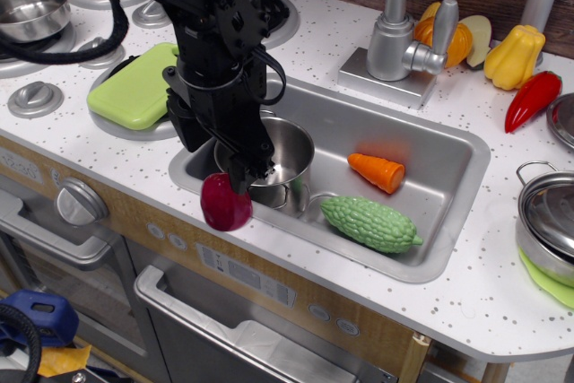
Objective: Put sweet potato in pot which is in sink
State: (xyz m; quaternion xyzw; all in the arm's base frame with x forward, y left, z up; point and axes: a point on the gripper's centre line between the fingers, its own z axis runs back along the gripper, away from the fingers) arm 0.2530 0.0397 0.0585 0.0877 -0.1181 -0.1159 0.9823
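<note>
While clamped on one sweet potato, end effector beside one pot within one sink.

Toy play kitchen, child-scale.

We note a white speckled countertop with a steel sink and grey faucet right of the fingers, stove burners and a knob left, an oven handle below, and plastic vegetables.

Pot mouth partly under gripper; carrot, gourd crowd sink right.
</note>
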